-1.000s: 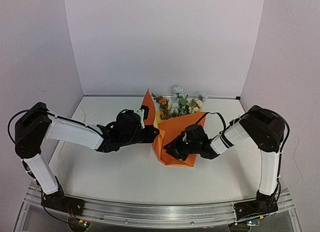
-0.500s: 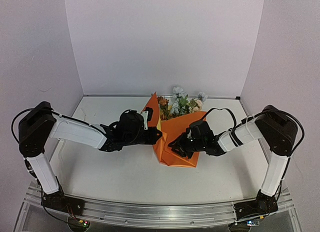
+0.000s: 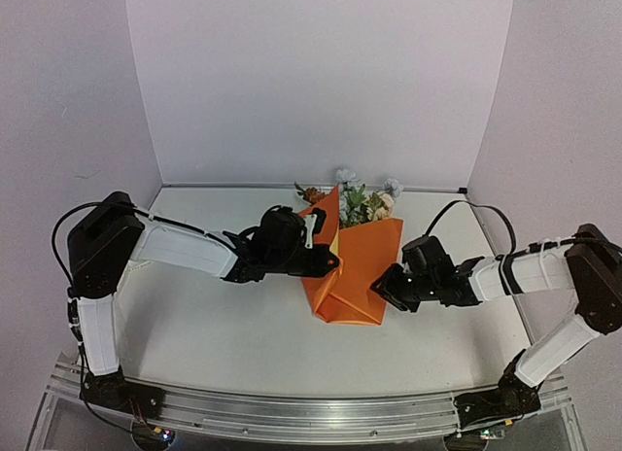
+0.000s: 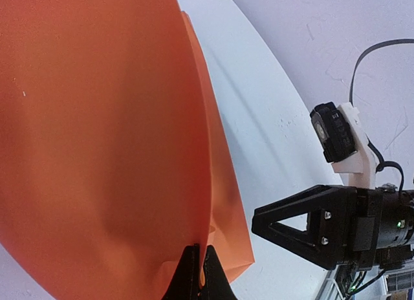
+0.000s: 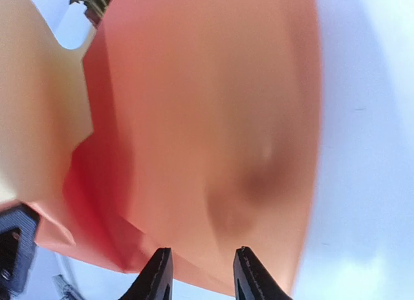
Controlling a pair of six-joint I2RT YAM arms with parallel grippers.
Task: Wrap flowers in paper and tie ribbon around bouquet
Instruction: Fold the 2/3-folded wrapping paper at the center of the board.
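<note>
Pull left flap of paper (image 3: 362, 261), lying at table (image 3: 214, 325) centre with flowers (image 3: 362, 200) poking out far end, taut across the middle with left gripper (image 4: 199, 274) pinching its edge, then clamp overlap with right gripper (image 5: 200, 264), jaws spread just beside paper's right edge, no crushing blossoms.

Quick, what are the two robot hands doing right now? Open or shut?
Left gripper: shut, pinching the edge of the paper.
Right gripper: open, holding nothing.
</note>
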